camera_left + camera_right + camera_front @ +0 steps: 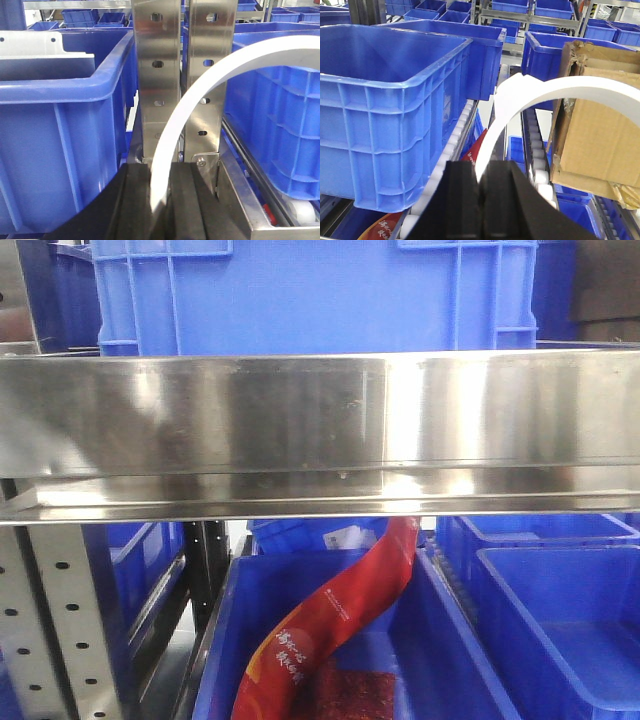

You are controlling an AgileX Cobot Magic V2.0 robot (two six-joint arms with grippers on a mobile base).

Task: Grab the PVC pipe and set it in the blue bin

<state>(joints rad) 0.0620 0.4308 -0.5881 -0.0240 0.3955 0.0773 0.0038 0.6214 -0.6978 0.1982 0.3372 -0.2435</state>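
Right up against the left wrist lens is the left end effector [160, 172]. Its two matte black fingers are drawn in tight on the PVC pipe [175, 125], which stands between them. The pipe is smooth and white, and from here it reads more like a flat band than a round tube. Its long axis climbs straight up out of the grip, then bows over to the right and runs off the frame edge. Just behind stand two perforated steel uprights [157, 75], brushed and shiny. Left of them is a glossy blue bin [60, 140] with a thick rolled rim, and to the right is a ribbed blue crate [280, 125].

In the right wrist view, the right end effector [482, 170] has the same black fingers. They are pressed together with the lower end of a white pipe [560, 87] pinched at the tips. It makes the same arc: up, over, away to the right. I can't say whether this is one pipe held at both ends. Beyond, a large blue tub [385, 125] with gridded walls sits on white rollers [455, 135] at left. A torn cardboard box [600, 135] is at right.

In the front view, a polished steel shelf rail [320, 420] spans the frame. An upper blue container [320, 290] stands on top of it. Below, a red printed bag [340, 620] drapes into a lower blue tray [225, 640].
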